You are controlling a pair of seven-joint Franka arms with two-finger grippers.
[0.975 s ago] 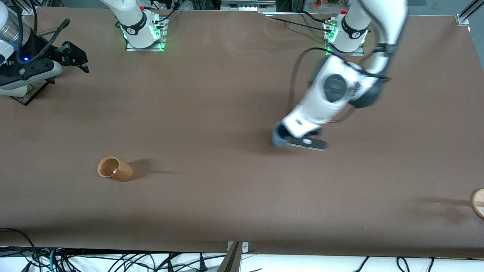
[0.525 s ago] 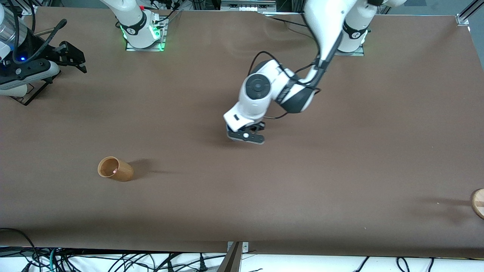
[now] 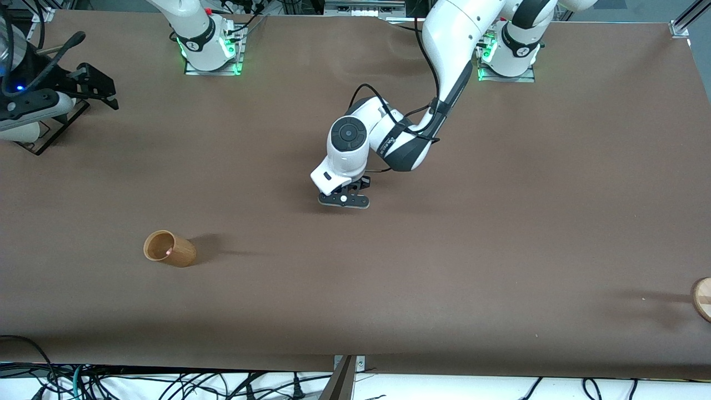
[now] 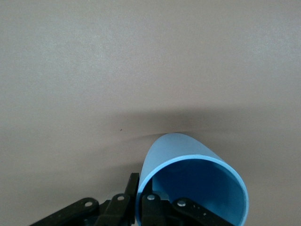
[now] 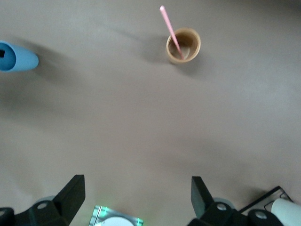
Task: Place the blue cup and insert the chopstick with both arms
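One cup in hand: the blue cup [image 4: 193, 181] is gripped at its rim by the left gripper [image 3: 344, 199] over the middle of the table [image 3: 500, 222]; whether its base touches the surface cannot be told.
Chopstick: the chopstick [image 5: 170, 30] leans in the tan cup [image 3: 169, 248], pink end sticking out above the rim.
Right gripper: the right gripper [image 5: 136, 190] waits high at the right arm's end of the table, fingers spread wide and holding nothing.
Risk: a rim pinch gives little hold, so releasing the cup while it is tilted would likely tip it; the chopstick's lean could also topple the tan cup when pulled.
Hidden: in the front view the left arm covers the blue cup completely; a wooden disc [image 3: 703, 299] is cut by the frame edge.
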